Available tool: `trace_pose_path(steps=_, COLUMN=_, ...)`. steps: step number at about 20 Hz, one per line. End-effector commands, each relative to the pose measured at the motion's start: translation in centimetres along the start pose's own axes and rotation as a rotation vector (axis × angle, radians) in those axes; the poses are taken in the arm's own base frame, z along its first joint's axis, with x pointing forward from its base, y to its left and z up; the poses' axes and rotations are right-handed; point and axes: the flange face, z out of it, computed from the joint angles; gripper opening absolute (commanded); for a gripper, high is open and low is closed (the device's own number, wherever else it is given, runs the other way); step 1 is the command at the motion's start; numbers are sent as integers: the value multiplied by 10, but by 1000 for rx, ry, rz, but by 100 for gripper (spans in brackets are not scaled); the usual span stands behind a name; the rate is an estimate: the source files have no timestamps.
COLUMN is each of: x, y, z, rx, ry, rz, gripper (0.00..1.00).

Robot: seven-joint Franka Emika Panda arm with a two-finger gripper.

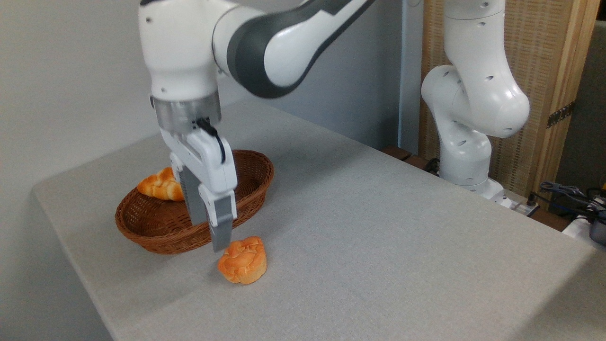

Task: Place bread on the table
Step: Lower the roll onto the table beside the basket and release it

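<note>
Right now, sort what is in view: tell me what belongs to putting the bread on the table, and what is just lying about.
Part of the job:
- bread, lying on the table
- table
- gripper, just above the bread

Just lying about:
- basket
- braided loaf in the basket
- cables at the far right

Bread [242,260]: small roundish bun, orange-golden, top lumpy and knotted, sides smooth. It is set flat on the surface [378,227], top facing up, slightly tilted toward the near edge. It is located toward the surface's left end, nearer the front-left edge than the far edge, well clear of the right corner. Surface: large rectangular top, covered in plain light-grey, fabric-like texture; rounded left corner is seen. A soft shadow is cast under and left of the bun. Bun is seen intact, no visible deformation.
</note>
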Motion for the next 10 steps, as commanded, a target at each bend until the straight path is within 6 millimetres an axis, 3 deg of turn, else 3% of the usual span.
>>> trace_pose_path(steps=1, x=-16, y=-7, z=-39, rx=26, ry=45, rz=-44, gripper=100)
trace_pose_path(steps=3, x=-23, y=-8, z=-54, rx=35, ry=60, rz=-102, gripper=100)
trace_pose_path(steps=10, x=-37, y=-18, z=-50, rx=20, ry=32, rz=-189, gripper=100)
